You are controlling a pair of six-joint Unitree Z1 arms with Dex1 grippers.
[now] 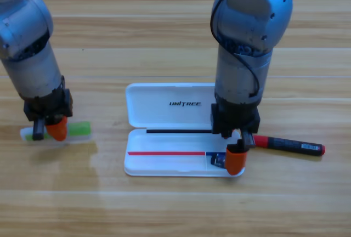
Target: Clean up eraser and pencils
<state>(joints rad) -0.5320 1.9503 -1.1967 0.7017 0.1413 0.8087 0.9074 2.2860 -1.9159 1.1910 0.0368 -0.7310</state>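
Eraser (218,160) first: we can see the small black block with bluish marks sitting at the right end of the white case's (164,163) lower tray, just beside the orange jaw of our right gripper (236,157). That gripper points straight down into the tray's right corner; we cannot tell whether it grips the eraser or has let go, since its body hides the gap. So we'd judge the eraser as in the case or very nearly delivered.

Now the pencils, and both are out on the table (175,209). Our red-and-black pen (288,145) lies on the wood just right of the case, red cap end toward the right gripper, black printed barrel pointing away to the right, almost level. It looks untouched.

Over on the left, the light-green bar (77,129) with its white end lies flat, well apart from the case. Our left gripper (50,129) is down right on top of its middle, orange jaw against it. Clamped or merely poised? We cannot tell from above.

Our reading: roughly one item of three home, two sticks left, then presumably the open lid to close.
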